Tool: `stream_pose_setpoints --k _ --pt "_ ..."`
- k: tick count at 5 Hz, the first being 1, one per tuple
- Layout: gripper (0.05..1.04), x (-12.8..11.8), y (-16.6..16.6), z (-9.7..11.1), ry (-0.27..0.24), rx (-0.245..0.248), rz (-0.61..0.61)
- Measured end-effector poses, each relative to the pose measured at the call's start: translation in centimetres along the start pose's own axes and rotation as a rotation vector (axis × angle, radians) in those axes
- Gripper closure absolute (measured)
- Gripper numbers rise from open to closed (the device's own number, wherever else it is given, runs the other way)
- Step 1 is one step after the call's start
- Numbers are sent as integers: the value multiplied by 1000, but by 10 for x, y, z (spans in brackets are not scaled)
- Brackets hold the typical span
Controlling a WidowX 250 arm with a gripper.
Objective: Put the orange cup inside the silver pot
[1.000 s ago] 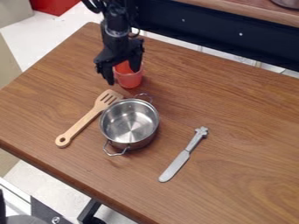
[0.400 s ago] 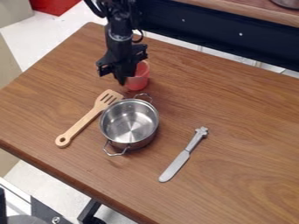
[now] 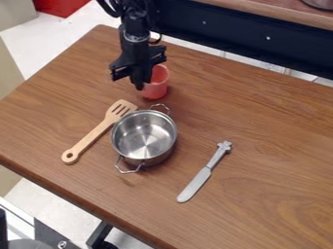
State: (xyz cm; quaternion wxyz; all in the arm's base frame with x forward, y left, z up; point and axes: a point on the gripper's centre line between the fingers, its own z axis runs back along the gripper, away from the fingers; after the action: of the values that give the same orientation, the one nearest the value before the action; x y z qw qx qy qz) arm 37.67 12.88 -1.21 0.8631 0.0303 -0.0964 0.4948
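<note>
Your gripper [image 3: 139,87] had closed, seemingly clamped on the orange cup [image 3: 157,88] by its wall; the cup had shifted with it, beyond the silver pot [image 3: 157,159]; you could likely start lifting potward.

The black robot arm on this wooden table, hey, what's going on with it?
The black two-finger gripper is right up against the orange plastic cup, seemingly to get it into the silver metal pot. Whether it has a firm hold, I can't tell. The cup is still outside the pot, which has nothing in it. A wooden slotted spatula and a silver knife lie on either side of the pot.
</note>
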Motion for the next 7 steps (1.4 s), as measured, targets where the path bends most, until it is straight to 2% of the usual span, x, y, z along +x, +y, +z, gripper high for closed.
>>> stream_pose_setpoints --k 1,2,3,4,5,6,7 --pt "1026 -15 -9 20 18 -77 -131" --pt "1026 -22 -17 41 49 -143 -211" --pt "1026 -34 -8 60 178 -168 -395" --pt "1026 -39 7 69 229 -181 -538" --pt "1026 -48 29 61 297 -187 -683" --pt "1026 -53 40 54 319 -215 -724" --pt "1026 -65 51 56 258 -227 -789"
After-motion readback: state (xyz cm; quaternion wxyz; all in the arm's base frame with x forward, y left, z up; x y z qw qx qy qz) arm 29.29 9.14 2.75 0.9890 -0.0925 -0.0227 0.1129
